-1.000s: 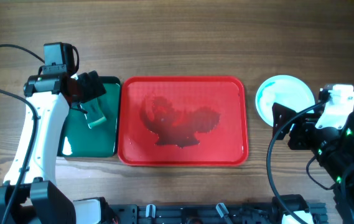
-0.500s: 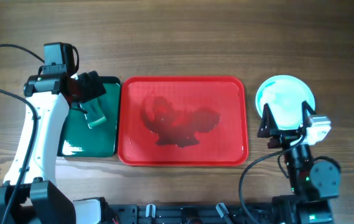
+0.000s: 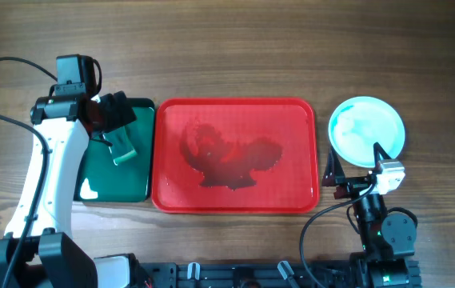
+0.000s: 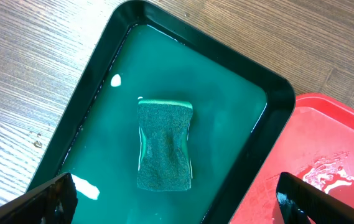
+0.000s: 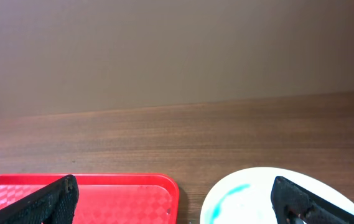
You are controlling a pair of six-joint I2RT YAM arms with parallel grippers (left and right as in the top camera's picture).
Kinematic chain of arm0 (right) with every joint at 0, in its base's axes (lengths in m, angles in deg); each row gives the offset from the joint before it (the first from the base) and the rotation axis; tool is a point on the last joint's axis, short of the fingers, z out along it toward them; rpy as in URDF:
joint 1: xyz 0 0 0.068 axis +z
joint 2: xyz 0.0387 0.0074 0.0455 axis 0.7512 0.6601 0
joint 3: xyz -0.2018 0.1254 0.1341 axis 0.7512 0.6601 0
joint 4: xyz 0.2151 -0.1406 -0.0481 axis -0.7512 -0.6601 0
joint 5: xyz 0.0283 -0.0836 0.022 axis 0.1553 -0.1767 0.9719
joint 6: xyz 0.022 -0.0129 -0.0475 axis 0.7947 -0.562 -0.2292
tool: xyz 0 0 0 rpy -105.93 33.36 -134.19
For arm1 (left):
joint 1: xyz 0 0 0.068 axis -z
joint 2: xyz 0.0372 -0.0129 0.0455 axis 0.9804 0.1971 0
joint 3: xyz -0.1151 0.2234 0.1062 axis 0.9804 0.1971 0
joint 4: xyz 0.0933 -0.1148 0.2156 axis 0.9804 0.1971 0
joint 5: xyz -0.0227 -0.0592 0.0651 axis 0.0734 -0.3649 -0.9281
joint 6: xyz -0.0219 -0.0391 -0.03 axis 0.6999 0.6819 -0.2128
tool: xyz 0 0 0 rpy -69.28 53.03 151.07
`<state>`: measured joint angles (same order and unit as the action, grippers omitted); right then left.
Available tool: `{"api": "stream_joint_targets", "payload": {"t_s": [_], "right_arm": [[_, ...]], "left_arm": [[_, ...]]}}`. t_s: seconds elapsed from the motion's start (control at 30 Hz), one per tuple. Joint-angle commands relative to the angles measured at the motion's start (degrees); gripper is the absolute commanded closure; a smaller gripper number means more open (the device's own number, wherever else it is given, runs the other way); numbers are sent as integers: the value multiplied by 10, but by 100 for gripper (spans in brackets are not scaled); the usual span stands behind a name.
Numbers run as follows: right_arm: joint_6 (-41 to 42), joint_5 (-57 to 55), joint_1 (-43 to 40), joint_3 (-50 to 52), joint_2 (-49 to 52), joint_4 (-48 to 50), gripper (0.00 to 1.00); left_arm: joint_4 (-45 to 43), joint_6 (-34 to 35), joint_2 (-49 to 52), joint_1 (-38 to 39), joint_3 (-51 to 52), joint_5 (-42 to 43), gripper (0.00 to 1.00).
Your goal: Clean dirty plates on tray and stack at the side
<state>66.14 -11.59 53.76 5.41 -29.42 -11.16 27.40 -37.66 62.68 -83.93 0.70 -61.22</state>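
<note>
Plates (image 3: 365,130) appear from above as one teal-smeared white disc on the bench (image 3: 235,40) just right of the red tray (image 3: 235,104), near the wide-spread right gripper (image 3: 353,160), while the left gripper (image 4: 177,199) hangs wide open over a sponge (image 4: 164,146) in the green tray (image 4: 226,112).

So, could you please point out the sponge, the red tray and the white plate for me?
sponge (image 4: 165,145), left wrist view, middle of its top face.
red tray (image 3: 295,128), overhead view, bare floor near its right end.
white plate (image 3: 365,132), overhead view, middle of its face.
</note>
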Motion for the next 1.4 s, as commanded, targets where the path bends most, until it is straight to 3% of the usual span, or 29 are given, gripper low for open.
{"api": "stream_joint_targets", "payload": {"t_s": [0.0, 0.37, 0.5, 0.57, 0.7, 0.83, 0.93, 1.17, 1.37], "right_arm": [[-8, 11, -3, 1, 0, 1, 0], [-8, 11, -3, 1, 0, 1, 0], [-8, 11, -3, 1, 0, 1, 0], [-8, 11, -3, 1, 0, 1, 0], [-8, 11, -3, 1, 0, 1, 0], [-8, 11, -3, 1, 0, 1, 0], [-9, 11, -3, 1, 0, 1, 0], [-8, 11, -3, 1, 0, 1, 0], [-8, 11, -3, 1, 0, 1, 0]], "left_arm": [[-1, -3, 1, 0, -6, 5, 0], [-1, -3, -3, 0, -6, 1, 0], [-4, -7, -40, 2, -6, -36, 0], [-69, -5, -83, 5, 12, -22, 0], [-224, -7, -183, 13, 113, 33, 0], [-404, -124, -334, 13, 296, 145, 0], [-492, -130, -443, 14, 413, 150, 0], [-528, -140, -629, 37, 579, 113, 0], [-525, -171, -742, 72, 640, 71, 0]]}}
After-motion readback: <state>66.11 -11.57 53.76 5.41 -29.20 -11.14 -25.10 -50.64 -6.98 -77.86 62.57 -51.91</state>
